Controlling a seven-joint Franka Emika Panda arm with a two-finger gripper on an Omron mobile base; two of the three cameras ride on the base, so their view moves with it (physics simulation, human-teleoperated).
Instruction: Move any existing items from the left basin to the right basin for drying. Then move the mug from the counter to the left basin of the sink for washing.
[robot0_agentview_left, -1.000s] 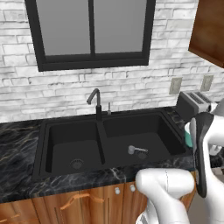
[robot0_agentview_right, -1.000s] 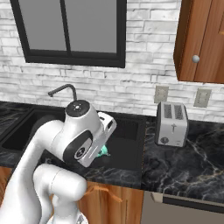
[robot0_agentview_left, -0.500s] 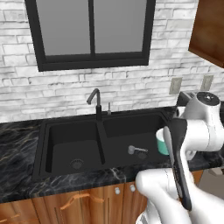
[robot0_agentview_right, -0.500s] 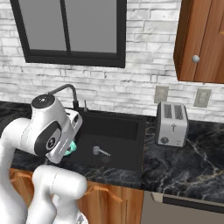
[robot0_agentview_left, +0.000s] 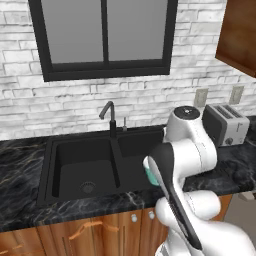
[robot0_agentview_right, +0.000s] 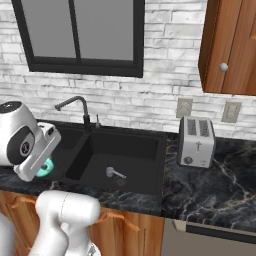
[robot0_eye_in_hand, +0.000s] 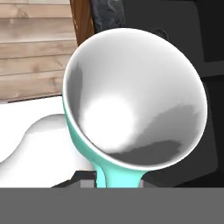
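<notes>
The teal mug (robot0_agentview_right: 45, 169) hangs tilted in the air by the sink's front edge, and my gripper (robot0_agentview_right: 41, 162) is shut on it. Its pale inside (robot0_eye_in_hand: 135, 96) faces the hand camera at close range, with the fingertips showing on either side of its handle. From the left, a sliver of the mug (robot0_agentview_left: 149, 175) peeks out behind my forearm. I cannot tell which compartment lies under it. The silver-grey utensil (robot0_agentview_right: 114, 173) lies on the floor of the wider right basin (robot0_agentview_right: 135, 150). The narrower left basin (robot0_agentview_left: 85, 167) holds nothing but its round drain (robot0_agentview_left: 88, 188).
A black angular faucet (robot0_agentview_left: 108, 114) stands behind the divider. A silver toaster (robot0_agentview_right: 196, 141) sits on the black marble counter (robot0_agentview_right: 215, 185) to the right, under wall outlets. Wooden cabinet fronts (robot0_agentview_left: 75, 232) run below, and a wall cabinet (robot0_agentview_right: 230, 45) hangs at upper right.
The arm has swung left with the mug, from over the right basin's side of the sink to the sink's front edge. The utensil has stayed put.
</notes>
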